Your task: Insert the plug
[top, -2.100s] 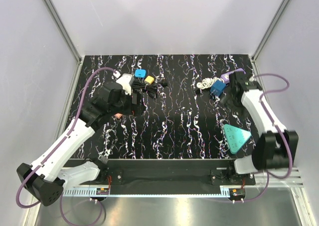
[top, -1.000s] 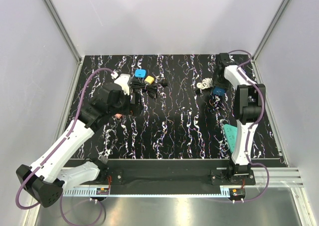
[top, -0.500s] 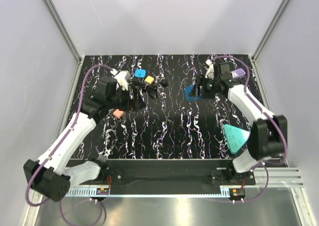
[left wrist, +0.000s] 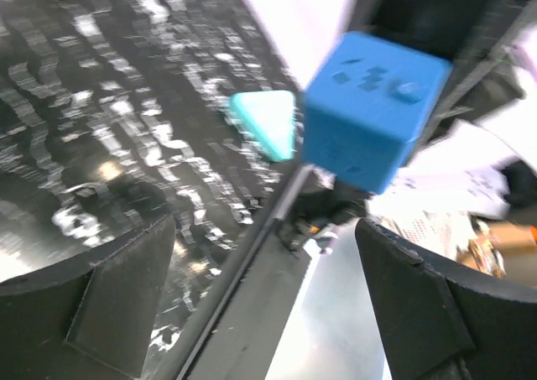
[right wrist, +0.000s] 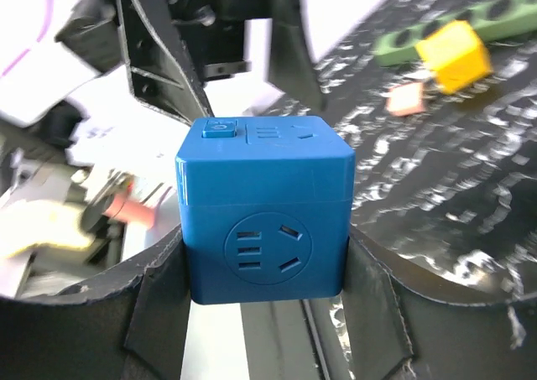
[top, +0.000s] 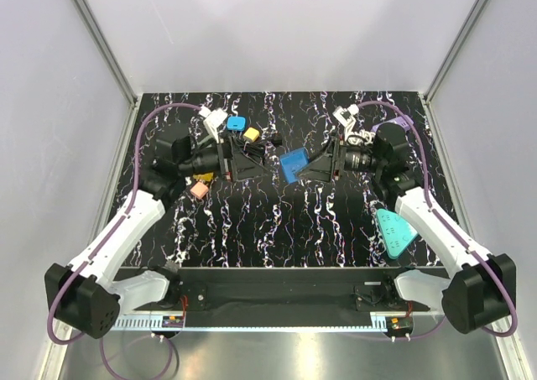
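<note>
My right gripper [top: 307, 169] is shut on a blue socket cube [top: 294, 163] and holds it above the middle of the table. In the right wrist view the blue socket cube [right wrist: 264, 221] sits squarely between both fingers [right wrist: 164, 313], a round socket face toward the camera. My left gripper [top: 256, 163] points right at the cube from a short gap, open and empty. The left wrist view shows the blue socket cube [left wrist: 373, 111] ahead of the spread fingers [left wrist: 109, 313]. A small blue plug [top: 236, 123] and a yellow plug [top: 251, 133] lie behind the left gripper.
A teal triangular piece [top: 396, 231] lies at the front right. A pink piece [top: 199, 190] and a yellow piece [top: 203, 177] sit under the left arm. A white connector [top: 341, 114] and a purple piece [top: 401, 122] lie at the back right. Purple cables loop over both arms.
The right gripper has carried the blue cube from the back right toward the middle and turned it to face left. The left gripper has swung right to face it.
</note>
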### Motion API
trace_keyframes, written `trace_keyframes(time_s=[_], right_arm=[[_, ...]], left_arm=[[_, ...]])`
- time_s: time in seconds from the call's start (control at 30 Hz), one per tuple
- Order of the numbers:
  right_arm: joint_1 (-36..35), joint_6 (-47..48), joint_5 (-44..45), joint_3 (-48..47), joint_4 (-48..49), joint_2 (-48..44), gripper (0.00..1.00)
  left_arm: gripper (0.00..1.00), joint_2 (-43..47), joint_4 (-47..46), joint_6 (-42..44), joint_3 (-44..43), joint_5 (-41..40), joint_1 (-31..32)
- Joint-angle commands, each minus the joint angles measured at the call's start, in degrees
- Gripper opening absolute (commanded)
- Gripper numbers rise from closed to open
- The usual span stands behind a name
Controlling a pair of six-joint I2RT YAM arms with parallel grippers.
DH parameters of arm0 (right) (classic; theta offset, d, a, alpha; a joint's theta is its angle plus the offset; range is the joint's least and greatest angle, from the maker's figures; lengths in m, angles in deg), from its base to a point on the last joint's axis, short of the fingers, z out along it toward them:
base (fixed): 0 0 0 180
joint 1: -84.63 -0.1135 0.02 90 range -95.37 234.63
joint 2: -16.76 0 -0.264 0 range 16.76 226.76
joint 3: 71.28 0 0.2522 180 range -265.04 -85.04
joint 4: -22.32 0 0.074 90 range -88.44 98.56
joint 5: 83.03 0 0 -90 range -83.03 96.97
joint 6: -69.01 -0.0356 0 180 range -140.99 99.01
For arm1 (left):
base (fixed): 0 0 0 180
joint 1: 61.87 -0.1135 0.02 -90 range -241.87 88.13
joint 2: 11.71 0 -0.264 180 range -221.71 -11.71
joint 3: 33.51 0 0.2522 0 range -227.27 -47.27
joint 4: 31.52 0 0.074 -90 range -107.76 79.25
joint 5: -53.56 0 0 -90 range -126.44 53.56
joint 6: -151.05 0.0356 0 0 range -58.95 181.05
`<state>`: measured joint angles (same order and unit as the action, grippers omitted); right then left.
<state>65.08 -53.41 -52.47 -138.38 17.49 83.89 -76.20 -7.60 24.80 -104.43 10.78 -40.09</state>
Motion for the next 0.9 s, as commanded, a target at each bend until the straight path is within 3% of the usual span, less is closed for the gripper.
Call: trace_keyframes(time_s=[0.0,0.07,0.2,0.63,0.87], right_arm=[[-0.8,-12.5,-6.9,2.8,18.5,-2.3,0.38],[-0.8,-16.8,-7.6,4.1,24.9,-3.1,0.38],[-1.1,-19.1,-7.6,5.2,28.7,-4.6,0.38],[-1.8,-18.8,-6.6,6.6,27.2,-6.6,0.38],[-2.1,-17.5,-6.7,7.5,26.8,-6.8,0.38]], left_arm=[[0.95,2.2,-16.4,-7.4,2.1,6.8,2.3],[0.96,2.3,-20.7,-8.8,3.0,7.0,4.0],[0.96,2.2,-25.9,-11.9,4.0,5.3,5.8],[0.95,-3.2,-28.4,-11.0,0.8,-0.2,14.8],[0.94,-3.2,-32.6,-13.1,2.1,0.1,15.1]])
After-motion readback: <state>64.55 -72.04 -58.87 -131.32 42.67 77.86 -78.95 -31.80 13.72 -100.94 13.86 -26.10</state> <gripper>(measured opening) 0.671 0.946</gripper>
